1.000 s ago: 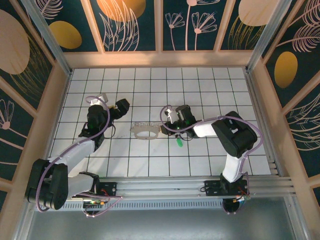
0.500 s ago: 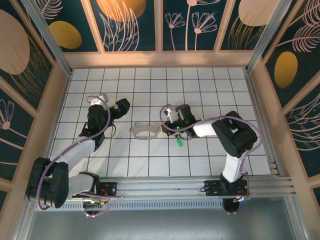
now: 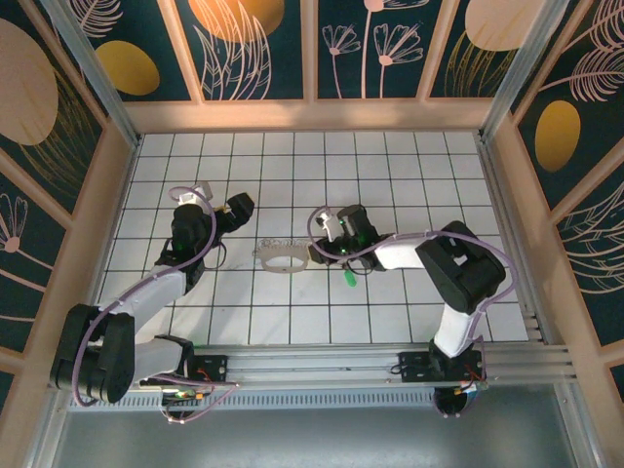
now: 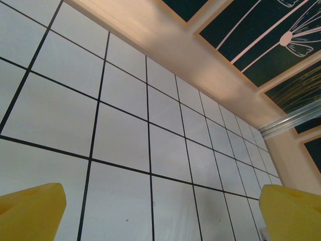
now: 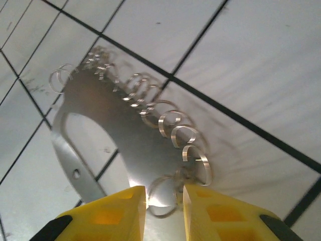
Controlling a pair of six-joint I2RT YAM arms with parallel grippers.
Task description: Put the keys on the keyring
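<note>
The keyring [image 3: 281, 248] lies flat on the tiled floor mid-table, a thin silvery loop with several small curled rings along its rim. In the right wrist view the keyring [image 5: 125, 135] sits right before my right gripper [image 5: 164, 193], whose yellow fingers [image 5: 120, 211] stand slightly apart either side of one small ring on the rim. From above, the right gripper [image 3: 315, 253] is at the keyring's right edge. The keys [image 3: 348, 280], a small piece with a green head, lie loose on the floor below that gripper. My left gripper [image 3: 244, 205] hovers up-left of the keyring, and its fingers [image 4: 30, 211] are wide open with nothing between them.
White tiles with black grid lines cover the floor [image 3: 390, 175]. Wooden walls [image 3: 312, 115] with dark floral panels close the back and sides, and a metal rail [image 3: 370, 356] runs along the near edge. Pink cables loop over both arms.
The right arm has edged a little to the left, closer onto the keyring's right edge. The left arm, the keyring and the keys stay where they were.
</note>
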